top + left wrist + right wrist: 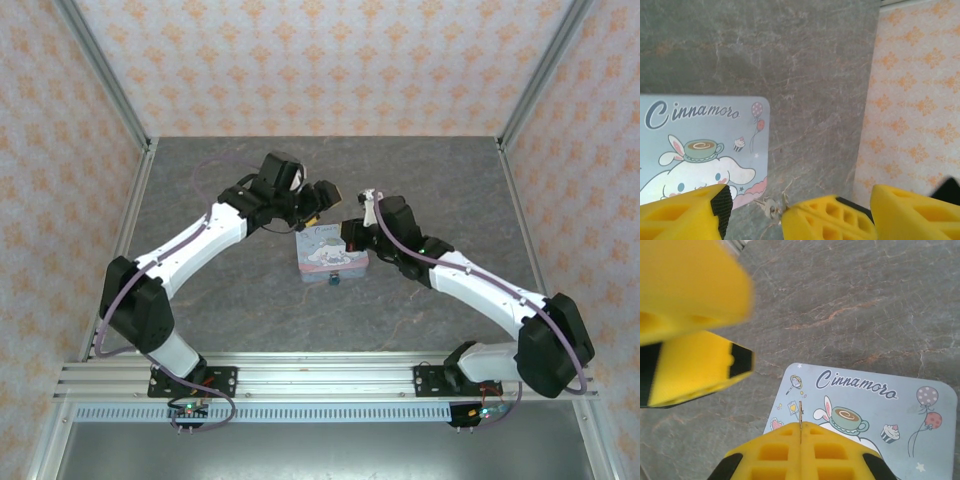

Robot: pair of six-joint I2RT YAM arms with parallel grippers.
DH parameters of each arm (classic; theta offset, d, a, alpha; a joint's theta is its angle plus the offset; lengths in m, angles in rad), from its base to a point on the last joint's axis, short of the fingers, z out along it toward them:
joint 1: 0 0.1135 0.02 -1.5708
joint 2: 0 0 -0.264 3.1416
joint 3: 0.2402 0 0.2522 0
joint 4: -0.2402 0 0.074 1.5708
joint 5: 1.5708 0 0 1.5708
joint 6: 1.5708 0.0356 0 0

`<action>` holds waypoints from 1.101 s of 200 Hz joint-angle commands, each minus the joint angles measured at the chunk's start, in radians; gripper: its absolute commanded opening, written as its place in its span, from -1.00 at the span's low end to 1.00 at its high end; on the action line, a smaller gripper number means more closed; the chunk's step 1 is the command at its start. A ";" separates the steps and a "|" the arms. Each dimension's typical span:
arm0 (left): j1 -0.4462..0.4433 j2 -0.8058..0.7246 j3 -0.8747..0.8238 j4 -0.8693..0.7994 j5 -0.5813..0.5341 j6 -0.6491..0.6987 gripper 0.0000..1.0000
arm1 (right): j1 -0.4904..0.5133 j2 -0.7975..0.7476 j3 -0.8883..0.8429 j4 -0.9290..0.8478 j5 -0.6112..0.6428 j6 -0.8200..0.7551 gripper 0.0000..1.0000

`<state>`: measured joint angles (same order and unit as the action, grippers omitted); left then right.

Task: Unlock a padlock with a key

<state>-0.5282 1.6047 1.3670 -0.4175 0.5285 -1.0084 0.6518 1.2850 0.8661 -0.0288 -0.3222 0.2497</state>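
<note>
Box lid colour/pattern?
Pale blue box lid with a cartoon bunny, teacup and balloons; clearest in the right wrist view.

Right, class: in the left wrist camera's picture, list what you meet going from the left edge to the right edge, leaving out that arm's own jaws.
In order: cartoon-printed box → key → right gripper → patterned wall.

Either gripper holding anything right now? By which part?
Right gripper is shut on the key, a thin sliver poking past its tips; which end is pinched can't be told. Left gripper open, empty.
</note>
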 commanded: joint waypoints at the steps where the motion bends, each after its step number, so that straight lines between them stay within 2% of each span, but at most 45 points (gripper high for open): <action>1: 0.001 0.031 0.023 -0.035 0.061 -0.072 0.44 | 0.030 -0.021 0.046 -0.070 0.084 -0.132 -1.00; 48: -0.004 0.051 0.032 -0.014 0.065 -0.131 0.20 | 0.068 -0.003 0.092 -0.104 0.130 -0.201 -1.00; 141: -0.019 0.065 0.036 -0.016 0.065 -0.144 -0.20 | 0.074 0.018 0.109 -0.103 0.147 -0.204 -1.00; 184: -0.029 0.079 0.041 -0.014 0.068 -0.150 -0.24 | 0.074 0.023 0.116 -0.106 0.151 -0.206 -1.00; 220: -0.037 0.089 0.049 -0.012 0.070 -0.150 -0.40 | 0.074 0.033 0.122 -0.107 0.152 -0.207 -1.00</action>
<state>-0.5564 1.6844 1.3766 -0.4236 0.5808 -1.1549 0.7177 1.3056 0.9535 -0.1234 -0.1967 0.0612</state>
